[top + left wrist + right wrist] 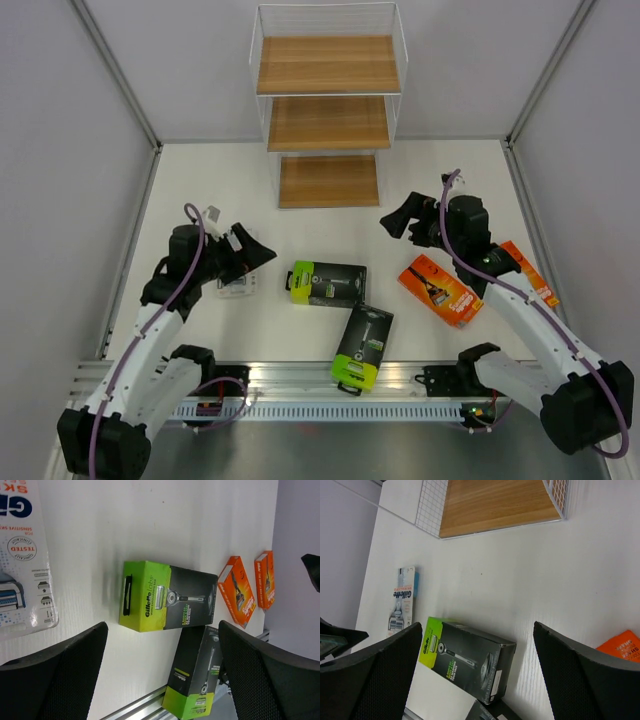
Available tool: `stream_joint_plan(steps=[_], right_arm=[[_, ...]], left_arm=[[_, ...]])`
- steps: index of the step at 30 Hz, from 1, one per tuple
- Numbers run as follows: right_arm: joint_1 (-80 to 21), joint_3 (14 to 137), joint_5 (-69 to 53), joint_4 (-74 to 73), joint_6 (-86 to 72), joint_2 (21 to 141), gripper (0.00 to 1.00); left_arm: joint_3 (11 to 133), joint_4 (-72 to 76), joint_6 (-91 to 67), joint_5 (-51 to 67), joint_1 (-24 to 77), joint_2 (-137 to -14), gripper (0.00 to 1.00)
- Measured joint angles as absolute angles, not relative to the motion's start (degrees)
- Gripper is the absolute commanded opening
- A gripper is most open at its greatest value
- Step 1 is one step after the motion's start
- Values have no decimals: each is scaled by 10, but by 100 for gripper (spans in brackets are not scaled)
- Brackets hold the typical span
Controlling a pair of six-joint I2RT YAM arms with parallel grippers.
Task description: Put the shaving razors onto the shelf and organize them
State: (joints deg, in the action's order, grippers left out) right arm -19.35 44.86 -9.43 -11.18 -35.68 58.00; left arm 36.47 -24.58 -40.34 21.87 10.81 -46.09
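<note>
The shelf point(328, 100) stands at the back centre, and I see nothing on its wooden boards. Two black razor packs with lime-green ends lie mid-table, one flat point(327, 284) point(167, 602) point(467, 660), the other point(362, 345) point(197, 677) reaching onto the front rail. Two orange packs point(440, 290) point(530, 272) lie at the right. The clear-and-blue blister pack point(238, 285) point(404, 602) lies at the left. My left gripper point(256, 250) point(160, 675) hovers open just beside the blister pack. My right gripper point(402, 215) point(475, 680) is open, above the table left of the orange packs.
White walls close in the table on the left, back and right. A metal rail point(300, 375) with cables runs along the front edge between the arm bases. The shelf's white wire frame point(431, 502) stands on the table.
</note>
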Motion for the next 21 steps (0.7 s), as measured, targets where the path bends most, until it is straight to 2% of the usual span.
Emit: stream_joint_plan(steps=[4, 9, 14, 21], right_arm=[[-194, 444, -92, -94, -351, 584, 98], [-194, 444, -91, -88, -358, 604, 98], [-194, 444, -90, -88, -369, 610, 98], [-194, 429, -81, -77, -395, 575, 98]], left_arm=[[327, -234, -414, 226, 107, -466, 94], [295, -218, -420, 266, 108, -474, 84], [272, -116, -434, 296, 108, -486, 82], [192, 29, -485, 301, 107, -588, 63]])
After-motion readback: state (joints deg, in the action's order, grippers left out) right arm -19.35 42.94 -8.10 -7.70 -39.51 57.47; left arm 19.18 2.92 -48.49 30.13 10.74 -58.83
